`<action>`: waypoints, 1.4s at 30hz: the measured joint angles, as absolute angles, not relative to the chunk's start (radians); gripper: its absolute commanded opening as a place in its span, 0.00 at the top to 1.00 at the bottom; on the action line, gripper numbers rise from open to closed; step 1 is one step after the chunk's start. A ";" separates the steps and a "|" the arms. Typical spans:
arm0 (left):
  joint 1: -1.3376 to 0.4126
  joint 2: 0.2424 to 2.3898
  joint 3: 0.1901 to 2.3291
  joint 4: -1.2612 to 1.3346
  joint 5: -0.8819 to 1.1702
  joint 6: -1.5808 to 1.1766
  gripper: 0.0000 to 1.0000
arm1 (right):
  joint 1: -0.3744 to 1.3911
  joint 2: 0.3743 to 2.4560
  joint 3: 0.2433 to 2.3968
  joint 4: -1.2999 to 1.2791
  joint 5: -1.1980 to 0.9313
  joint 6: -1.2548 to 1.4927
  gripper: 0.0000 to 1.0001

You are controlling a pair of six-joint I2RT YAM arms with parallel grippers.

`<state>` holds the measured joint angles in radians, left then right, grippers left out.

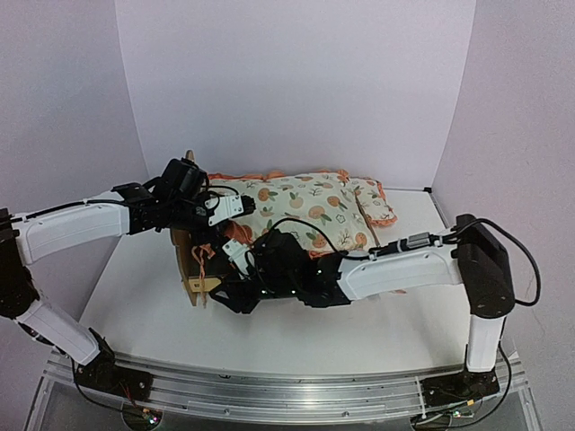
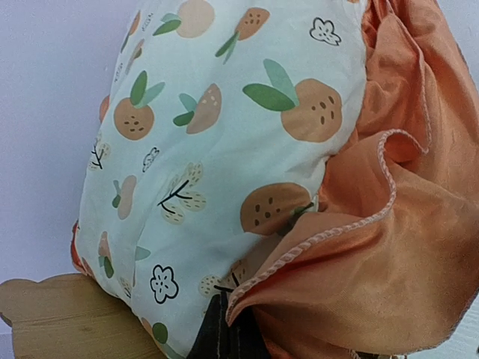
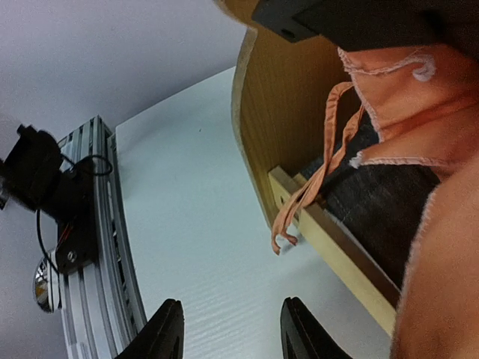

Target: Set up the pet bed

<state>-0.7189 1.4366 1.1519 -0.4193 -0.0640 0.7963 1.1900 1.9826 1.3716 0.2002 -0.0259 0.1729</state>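
A small bed frame (image 1: 192, 285) of light plywood, with a scalloped headboard and a dark grey-blue fabric base, was seen on the white table (image 1: 296, 341), left of centre and between the two arms. A large cream cushion (image 1: 305, 205), printed with orange fruit and edged with an orange ruffle, was spread over it and out to the right. A small pillow (image 1: 373, 202) of the same print lay just beside the cushion's far right end.

The left gripper (image 1: 218, 208) was held against the cushion near the bed's left end. Its jaws were closed. Its fingertips were seen at the bottom of its wrist view, which was filled by printed cloth and bunched ruffle, but whether fabric was pinched could not be told. A rounded ear of the headboard was shown at the lower left of that view, just below the cushion.

The right gripper (image 3: 232, 333) was placed at the near side of the bed frame, well above the table. Its two dark fingers (image 3: 168, 333) were parted, with only table seen between them, and nothing was held. In its wrist view the bed lay beyond the fingertips and apart from them: a curved plywood end panel, a straight wooden side rail and the dark base behind it. A thin orange ribbon (image 3: 314, 176) was hung over the rail.
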 measured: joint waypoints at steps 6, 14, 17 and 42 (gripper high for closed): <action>-0.711 1.455 1.220 -0.416 -0.064 0.749 1.00 | 1.196 2.109 1.485 0.309 0.086 0.198 0.59; -0.701 1.460 1.223 -0.409 -0.064 0.724 1.00 | 1.218 2.211 1.565 0.377 0.195 0.203 0.70; -0.700 1.460 1.223 -0.403 -0.064 0.724 1.00 | 1.221 2.221 1.569 0.395 0.222 0.205 0.74; -0.713 1.460 1.222 -0.409 -0.032 0.690 1.00 | 1.119 2.115 1.331 0.535 0.360 0.182 0.79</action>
